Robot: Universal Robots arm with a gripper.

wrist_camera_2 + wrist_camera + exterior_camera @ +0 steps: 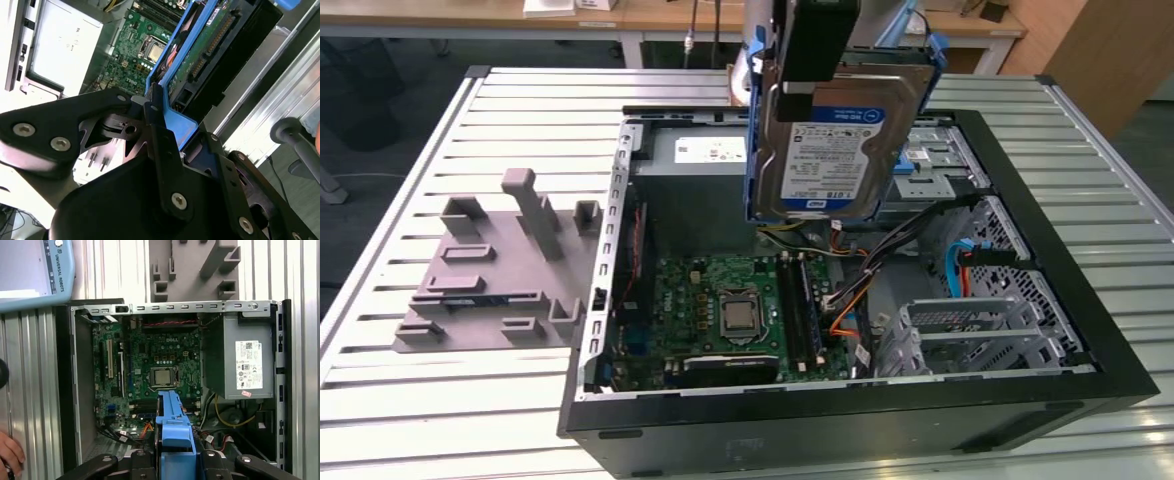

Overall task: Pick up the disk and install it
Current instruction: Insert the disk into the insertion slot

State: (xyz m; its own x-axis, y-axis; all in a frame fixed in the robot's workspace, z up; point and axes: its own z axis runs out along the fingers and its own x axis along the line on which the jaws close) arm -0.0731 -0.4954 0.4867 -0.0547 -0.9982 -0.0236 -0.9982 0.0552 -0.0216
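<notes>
The disk (834, 140) hangs upright above the open computer case, its white-and-blue label facing the exterior camera and a blue bracket running down its sides. My gripper (811, 75) is shut on the disk's top end. In the second wrist view the black fingers (156, 112) clamp the blue end handle, and the disk (200, 47) shows its green circuit-board side. The first wrist view looks down along the disk's blue bracket (175, 425), held in my gripper (176, 456), onto the motherboard (160, 370) below.
The open black case (1067, 200) lies on a slatted metal table (520, 110). Inside are the grey power supply (247, 365) and a metal drive bay (987, 330). A grey fixture (494, 270) sits at the exterior view's left. A person's hand (10, 452) rests beside the case.
</notes>
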